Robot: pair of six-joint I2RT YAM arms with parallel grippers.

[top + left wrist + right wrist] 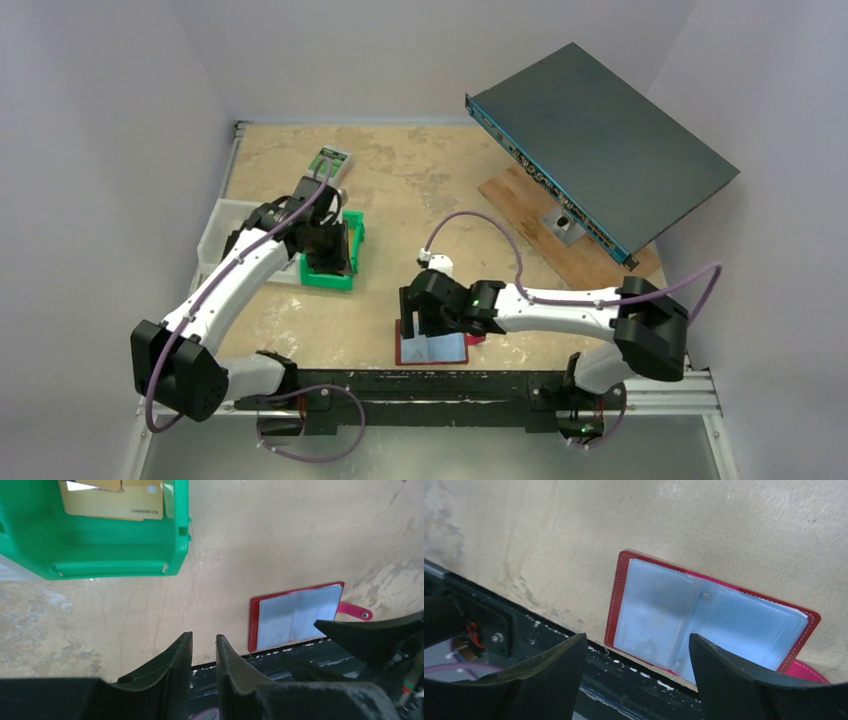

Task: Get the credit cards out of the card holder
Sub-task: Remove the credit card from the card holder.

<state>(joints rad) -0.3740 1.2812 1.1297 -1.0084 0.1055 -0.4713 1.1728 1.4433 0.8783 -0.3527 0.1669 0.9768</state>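
The right gripper (636, 640) hangs spread over the card holder (724, 625) at the surface's (674, 520) 6 o'clock edge, the left gripper (204, 640) barely parted and empty; a skidding pinch could push the holder off.

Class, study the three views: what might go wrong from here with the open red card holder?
1. The card holder lies open beside the black rail at the near edge of the table; a nudge from the right gripper, open above it, might push it onto the rail.
2. Its pale pockets show no clear card edge, so the gripper might pinch a sleeve instead.
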